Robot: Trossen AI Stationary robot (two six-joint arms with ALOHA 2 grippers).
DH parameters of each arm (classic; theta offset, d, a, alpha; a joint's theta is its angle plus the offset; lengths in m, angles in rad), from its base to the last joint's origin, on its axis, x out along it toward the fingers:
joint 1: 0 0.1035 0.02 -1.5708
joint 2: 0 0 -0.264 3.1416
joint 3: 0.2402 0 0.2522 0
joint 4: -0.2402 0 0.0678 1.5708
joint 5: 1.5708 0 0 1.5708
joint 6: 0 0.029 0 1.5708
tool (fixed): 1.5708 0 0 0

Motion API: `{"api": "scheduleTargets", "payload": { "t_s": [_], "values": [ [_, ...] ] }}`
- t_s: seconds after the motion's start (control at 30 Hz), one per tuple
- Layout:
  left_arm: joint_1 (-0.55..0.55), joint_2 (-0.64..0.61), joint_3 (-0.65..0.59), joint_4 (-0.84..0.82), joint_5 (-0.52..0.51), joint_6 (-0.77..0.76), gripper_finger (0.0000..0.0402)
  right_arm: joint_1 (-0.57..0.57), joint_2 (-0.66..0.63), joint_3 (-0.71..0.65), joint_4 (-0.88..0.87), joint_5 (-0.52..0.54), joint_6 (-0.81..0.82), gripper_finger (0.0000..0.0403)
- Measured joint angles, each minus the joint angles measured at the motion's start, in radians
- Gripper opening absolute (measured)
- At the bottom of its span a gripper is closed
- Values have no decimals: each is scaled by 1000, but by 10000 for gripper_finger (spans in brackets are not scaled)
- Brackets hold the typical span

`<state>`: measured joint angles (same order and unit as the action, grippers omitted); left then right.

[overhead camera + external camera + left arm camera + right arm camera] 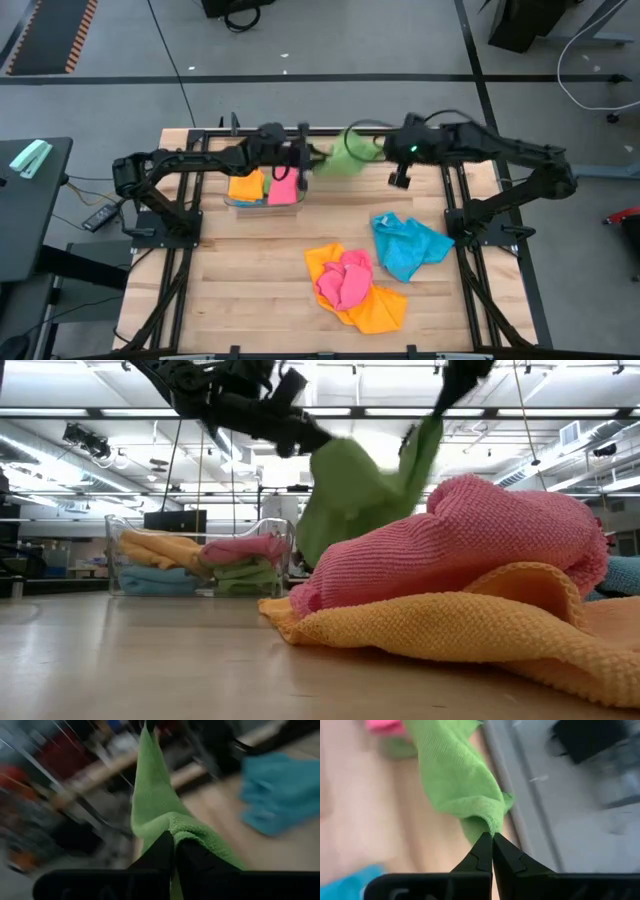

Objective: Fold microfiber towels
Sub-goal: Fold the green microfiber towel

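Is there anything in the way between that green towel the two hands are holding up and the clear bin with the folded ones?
Nothing visible. The green towel, pinched by the left hand and right hand, hangs right beside the clear bin.

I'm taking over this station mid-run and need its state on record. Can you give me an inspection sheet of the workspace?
Surface: wooden table, bare at the front left.
Job's things: green towel held in the air between both arms; pink towel on orange towel; blue towel beside them.
Clutter: clear bin holding folded towels.
Grippers: left gripper and right gripper, fingers shut on the green towel.
Cables: black cable on the floor behind.
Surroundings: grey floor, black side table at left.
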<state>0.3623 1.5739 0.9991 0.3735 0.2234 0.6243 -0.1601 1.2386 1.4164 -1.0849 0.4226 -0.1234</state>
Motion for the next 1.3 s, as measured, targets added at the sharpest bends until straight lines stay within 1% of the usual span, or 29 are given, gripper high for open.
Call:
{"api": "scheduleTargets", "payload": {
  "t_s": [0.1,0.2,0.4,0.57,0.67,0.8,1.0,1.07,1.13,1.23,1.3],
  "values": [
    [-40,0,0,-138,3,-42,32,11,0,-121,10,-82,43,6],
    [-82,0,0,-224,4,-82,24,27,0,-215,19,-96,97,6],
    [-155,10,1,-253,3,-164,12,34,0,-319,22,-119,182,6],
    [-203,50,-1,-298,3,-226,27,37,0,-350,19,-197,223,13],
    [-231,80,1,-297,3,-271,38,57,-1,-351,23,-262,233,41],
    [-266,110,0,-341,2,-281,39,95,-1,-352,22,-352,256,96],
    [-305,115,-1,-468,-4,-286,24,116,-1,-352,-2,-395,351,174],
    [-317,115,0,-491,-33,-308,26,129,-2,-363,55,-394,347,193],
    [-332,115,0,-526,-87,-318,38,144,-2,-395,166,-394,332,206],
    [-354,115,0,-576,-183,-318,72,165,-1,-468,351,-384,276,214],
    [-366,115,0,-605,-215,-317,98,175,-1,-527,483,-369,242,215]
  ]
}}
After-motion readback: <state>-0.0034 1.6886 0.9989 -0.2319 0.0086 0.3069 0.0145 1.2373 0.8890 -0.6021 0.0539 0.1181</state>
